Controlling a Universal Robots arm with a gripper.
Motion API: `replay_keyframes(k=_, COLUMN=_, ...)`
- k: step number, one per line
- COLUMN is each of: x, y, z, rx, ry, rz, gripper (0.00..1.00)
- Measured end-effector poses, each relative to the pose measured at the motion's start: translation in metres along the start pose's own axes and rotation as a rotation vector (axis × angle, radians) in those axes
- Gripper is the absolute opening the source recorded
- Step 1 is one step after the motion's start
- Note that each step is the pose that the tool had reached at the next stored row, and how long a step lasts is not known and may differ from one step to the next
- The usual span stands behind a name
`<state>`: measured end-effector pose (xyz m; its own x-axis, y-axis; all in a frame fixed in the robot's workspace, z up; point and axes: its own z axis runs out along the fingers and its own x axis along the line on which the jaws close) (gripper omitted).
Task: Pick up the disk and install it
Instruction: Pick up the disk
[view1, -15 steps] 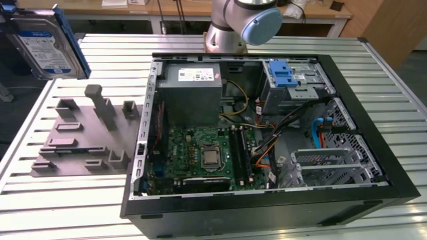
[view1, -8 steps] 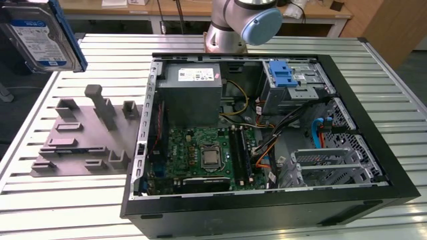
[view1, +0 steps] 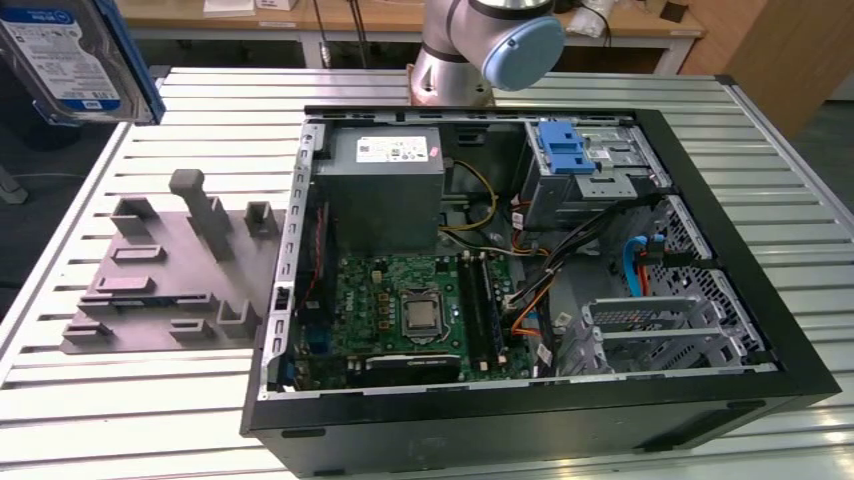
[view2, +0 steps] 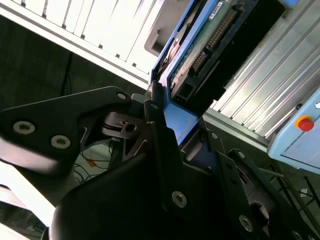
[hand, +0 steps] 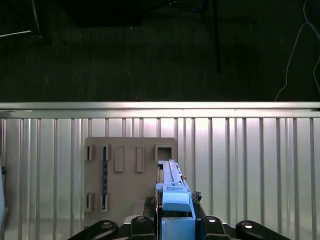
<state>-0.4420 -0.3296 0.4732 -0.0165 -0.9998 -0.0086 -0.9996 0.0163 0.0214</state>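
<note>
So the disk (view1: 60, 60) is up in the air at the exterior view's left, label side showing, well apart from the open computer case (view1: 534, 420). The gripper (view2: 172, 107) is clenched on it, grasping the blue carrier frame (view2: 182, 125) at one end. In the first wrist view the black fingers (hand: 150, 204) sit tight against either side of that frame; the drive hangs edge-on there, with the grey fixture plate (view1: 160, 285) lying on the slatted table (view1: 134, 420) beneath it. The second wrist view catches the other face of the drive; I think that's the circuit-board side with a row of connector pins, but the angle is awkward.

The case lies on its side with the panel off. The grey power supply (view1: 380, 190) is at the far end and the motherboard (view1: 400, 310) is nearer; the drive cage with its blue latch (view1: 571, 148) is in the far corner toward the exterior view's right. The arm (view1: 481, 45) rises just behind the case.
</note>
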Motion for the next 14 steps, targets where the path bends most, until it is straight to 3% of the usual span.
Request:
replay_keyframes(k=7, x=-0.0002, y=0.0004, z=-0.0204, rx=-0.0001, ry=0.0, rz=0.001, gripper=0.36)
replay_keyframes(k=14, x=-0.0002, y=0.0005, z=-0.0228, rx=0.0, ry=0.0, rz=0.001, gripper=0.36)
